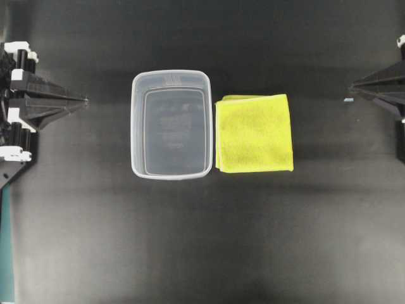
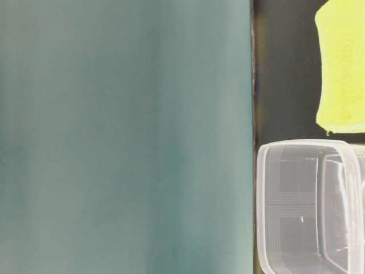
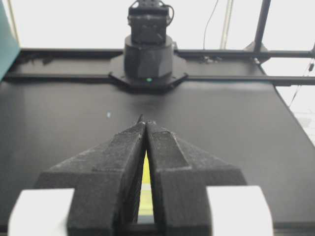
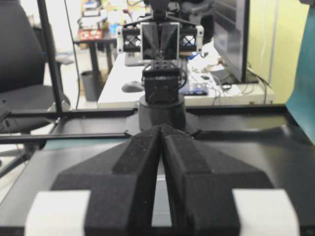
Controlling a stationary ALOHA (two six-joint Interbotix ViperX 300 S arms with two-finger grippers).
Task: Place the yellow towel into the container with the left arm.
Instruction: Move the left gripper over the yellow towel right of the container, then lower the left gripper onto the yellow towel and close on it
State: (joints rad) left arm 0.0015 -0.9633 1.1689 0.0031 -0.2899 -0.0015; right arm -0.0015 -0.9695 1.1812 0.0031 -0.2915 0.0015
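Left gripper (image 1: 82,100) at 9 o'clock edge of the overhead view, jaws pressed together, holding nothing, tips pointing toward 3 o'clock. Container (image 1: 171,124) sits centre-left on the bench (image 1: 202,240), well apart from that gripper, upright, nothing inside. Yellow towel (image 1: 254,133) lies flat at the container's 3 o'clock, its left edge just beside the tub's rim; touching or not, can't tell. Right gripper (image 1: 354,85) at the 3 o'clock edge, jaws also pressed together, holding nothing, well apart from the towel. Bench surface is matte black. Table-level view mostly filled by a blurred teal panel (image 2: 125,137). Right wrist view shows an office chair (image 4: 19,59), a white desk (image 4: 187,93) with clutter, and a monitor (image 4: 231,34) beyond the bench.
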